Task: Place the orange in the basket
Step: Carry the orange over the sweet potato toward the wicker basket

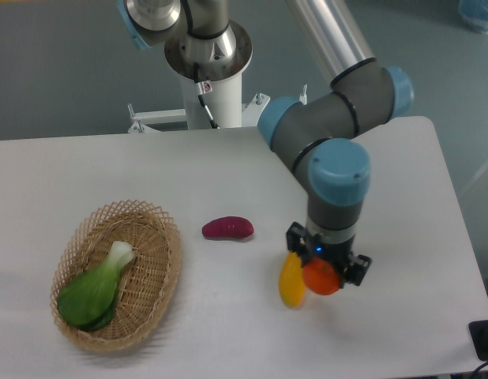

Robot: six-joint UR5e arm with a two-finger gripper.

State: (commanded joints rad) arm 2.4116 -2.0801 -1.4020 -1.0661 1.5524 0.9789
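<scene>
The oval light-tan woven wicker basket (pixel 146 237) sits at the left of the white table (pixel 86 170) and holds a green leafy vegetable with a pale stalk (pixel 94 290), lying slantwise. The small round bright orange-red orange (pixel 323 278) is smooth and glossy, gripped between the black fingers of the gripper (pixel 326 270) well to the right of the basket. An elongated yellow fruit (pixel 290 280) lies just left of the orange, partly hidden by the gripper. A dark purple oblong vegetable (pixel 227 228) rests on the table between the basket and the gripper.
</scene>
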